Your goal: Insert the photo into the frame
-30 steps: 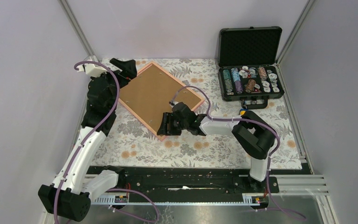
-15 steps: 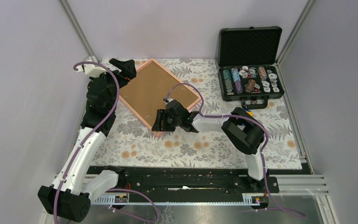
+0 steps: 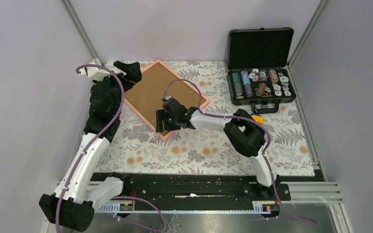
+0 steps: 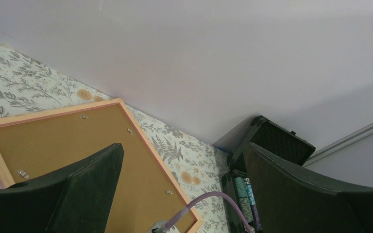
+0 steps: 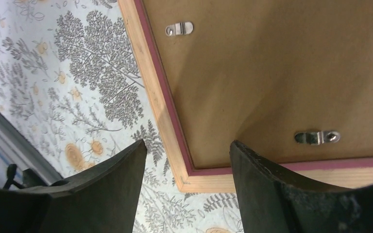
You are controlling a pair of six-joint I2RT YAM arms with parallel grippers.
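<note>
1. The large rectangular picture frame (image 5: 151, 97) lay face down. Its salmon-pink border ran around a plain brown fibreboard backing board (image 3: 150, 94), which faced up and hid whatever lay under it.
2. The frame sat turned cornerwise on the far-left part of the grey-and-orange floral tablecloth (image 3: 199, 150). It was well apart from the open black hard case (image 3: 260, 48) at the far right, which held rows of round striped poker chips (image 3: 260, 82).
3. The markings on the chips were too small to read.
4. Only the right wrist view showed the frame's pale wooden outer edge and the darker pink lip inside it. It also showed two small silver metal turn clips (image 5: 178, 28) on the board near the near corner.
5. The right gripper (image 5: 188, 142) hovered over that near corner with its fingers parted and nothing between them. Whether they touched the frame could not be told.
6. The left gripper (image 4: 182, 145) hung by the frame's far-left side, spread wide and empty.
7. The left wrist view looked across the frame's far corner to a purple cable (image 4: 209, 201) and the foam-lined lid of the case.
8. Only the top view took in the whole outline of the frame together with both arms.
</note>
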